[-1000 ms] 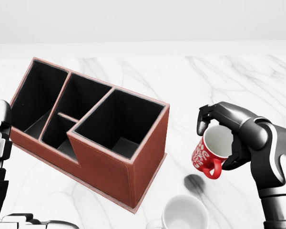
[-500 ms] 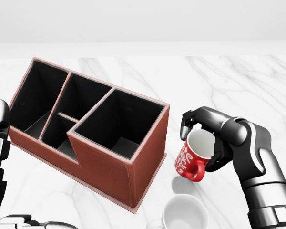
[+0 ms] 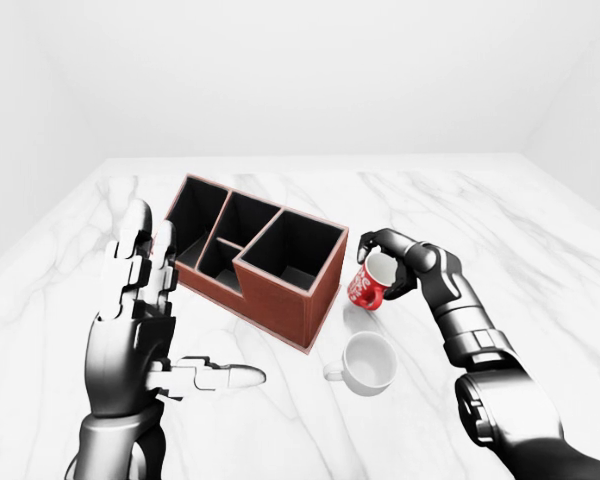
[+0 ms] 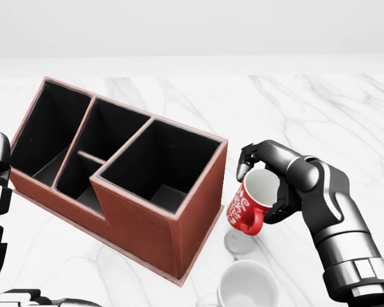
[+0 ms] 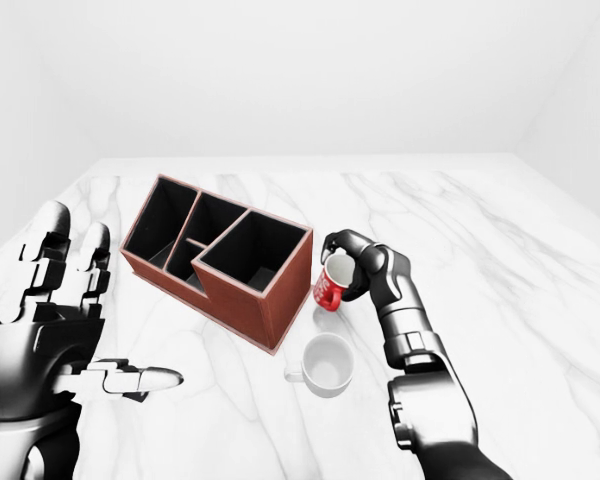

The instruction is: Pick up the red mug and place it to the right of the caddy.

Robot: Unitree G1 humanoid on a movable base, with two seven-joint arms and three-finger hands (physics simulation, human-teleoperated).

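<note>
Left-eye view
Red mug (image 3: 368, 288): red with white pattern, you have it clenched in your right hand (image 3: 398, 268), just right of the caddy's near right corner, tilted with its mouth toward the upper right.
Caddy (image 3: 280, 290): brown box with black compartments, set at an angle on the marble table (image 3: 540, 250).
White mug (image 3: 368, 360): stands below the caddy's right end, handle pointing left, apart from the red mug.
Left hand (image 3: 140, 330): your fingers are spread and released, thumb pointing right, holding nothing, left of the caddy and apart from it.

Head view
Red mug (image 4: 249, 204): close beside the caddy's (image 4: 147, 224) right wall, handle low. A shadow lies on the table below it, so it looks lifted off the surface.
Right hand (image 4: 272, 182): your fingers wrap over the mug's rim and far side, palm at its right.
White mug (image 4: 248, 284): its open mouth and part of its handle show at the bottom edge, below the red mug.

Right-eye view
Red mug (image 5: 330, 288): to the right of the caddy (image 5: 265, 305), whether it touches the wall you cannot tell.
Left hand (image 5: 50, 330): open, well left of the caddy.
</note>
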